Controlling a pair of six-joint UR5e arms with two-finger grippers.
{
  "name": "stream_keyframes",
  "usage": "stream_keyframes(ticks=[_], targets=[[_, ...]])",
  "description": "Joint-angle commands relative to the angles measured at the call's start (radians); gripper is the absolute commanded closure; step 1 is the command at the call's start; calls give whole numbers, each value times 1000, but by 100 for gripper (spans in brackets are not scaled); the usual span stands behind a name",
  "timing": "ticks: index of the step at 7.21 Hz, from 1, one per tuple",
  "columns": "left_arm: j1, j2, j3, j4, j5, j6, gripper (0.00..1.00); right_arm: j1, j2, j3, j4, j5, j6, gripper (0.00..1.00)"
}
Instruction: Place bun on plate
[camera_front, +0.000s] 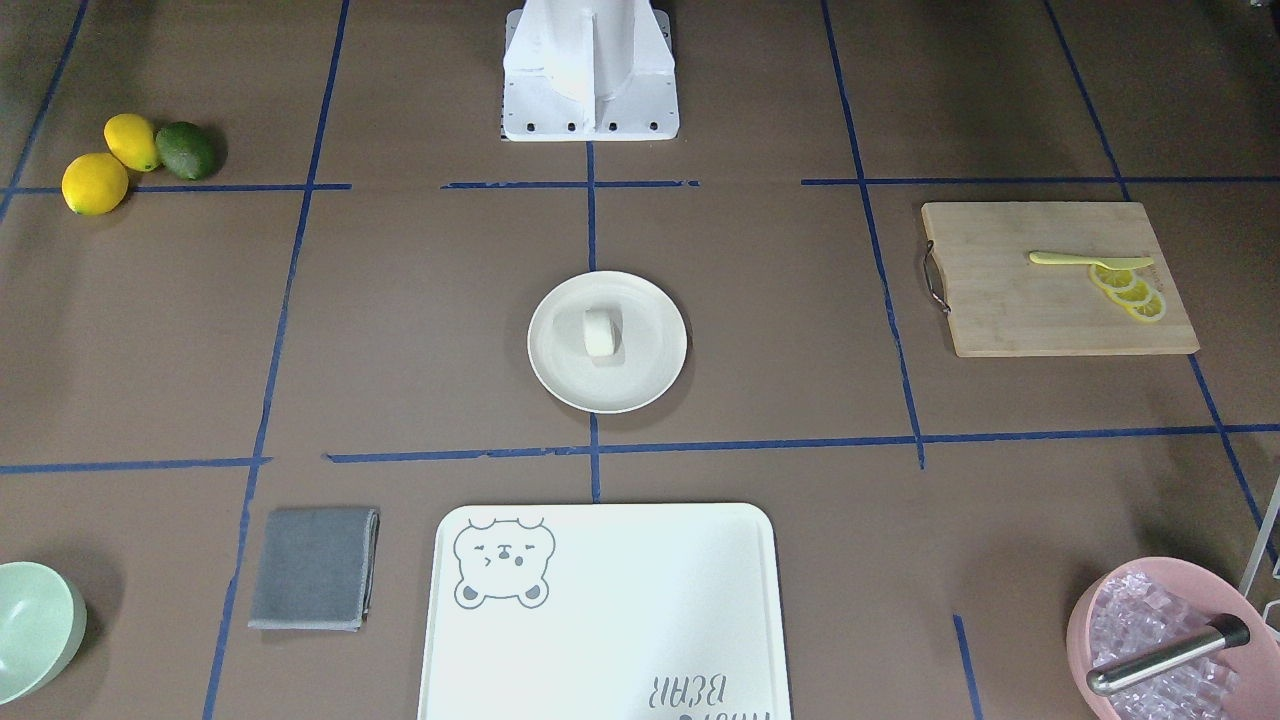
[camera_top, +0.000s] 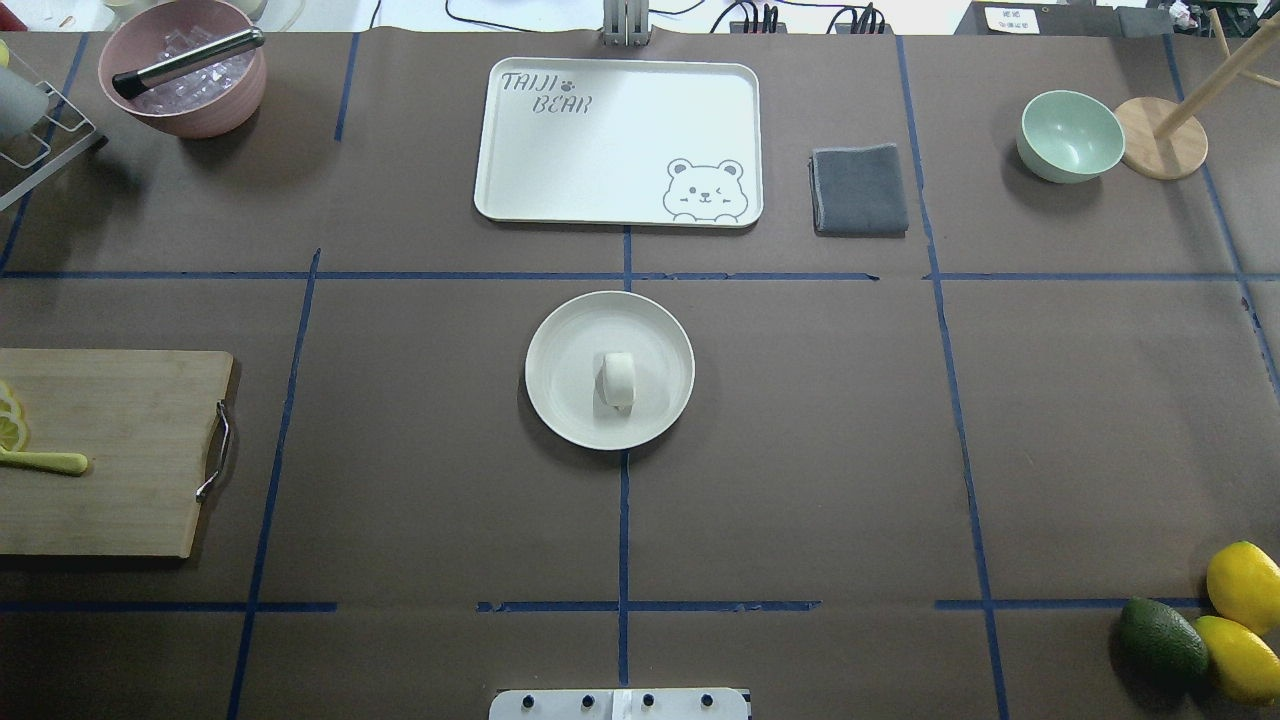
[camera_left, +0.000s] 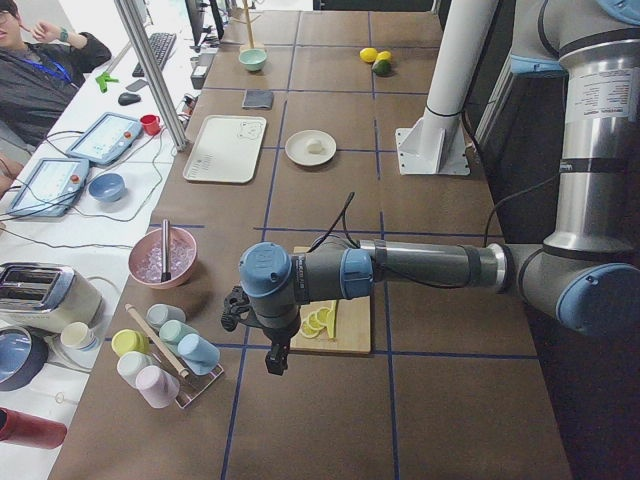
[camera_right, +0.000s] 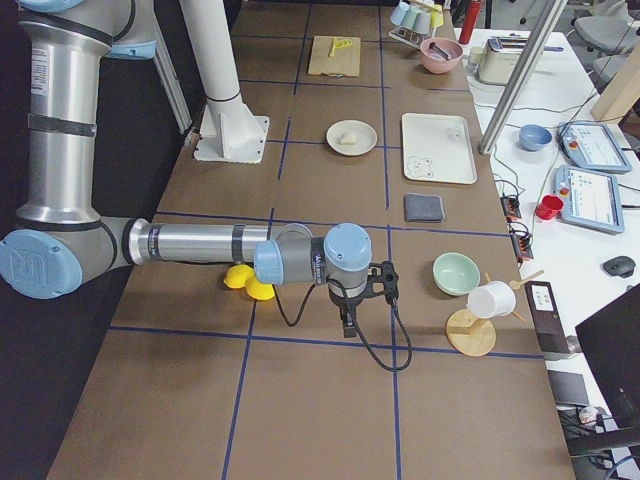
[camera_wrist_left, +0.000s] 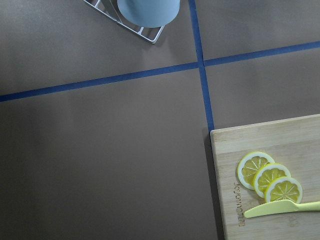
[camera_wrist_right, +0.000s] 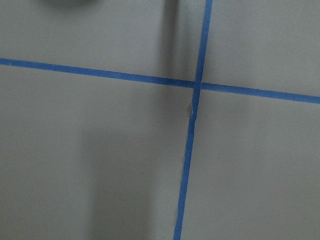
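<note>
The small white bun (camera_front: 600, 332) lies on its side in the middle of the round cream plate (camera_front: 560, 375) at the table's centre; the overhead view shows the same bun (camera_top: 619, 380) and plate (camera_top: 565, 400). Neither arm is near them. My left gripper (camera_left: 272, 360) hangs over the table's left end beside the cutting board, seen only in the exterior left view. My right gripper (camera_right: 347, 325) hangs over the right end near the lemons, seen only in the exterior right view. Both are open.
A bear-printed tray (camera_top: 620, 140), grey cloth (camera_top: 860, 190) and mint-green bowl (camera_top: 1070, 135) lie along the far side. A pink bowl of ice (camera_top: 185, 80) and a cutting board (camera_top: 110, 450) with lemon slices are on the left. Lemons and an avocado (camera_top: 1165, 640) sit near right.
</note>
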Motion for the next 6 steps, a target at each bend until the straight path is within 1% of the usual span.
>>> stream_keyframes(ticks=[1, 6], targets=[[0, 1, -1, 0, 0, 1, 0, 0, 0, 0, 0, 0, 5, 0], [0, 4, -4, 0, 0, -4, 0, 0, -1, 2, 0, 0, 12, 0]])
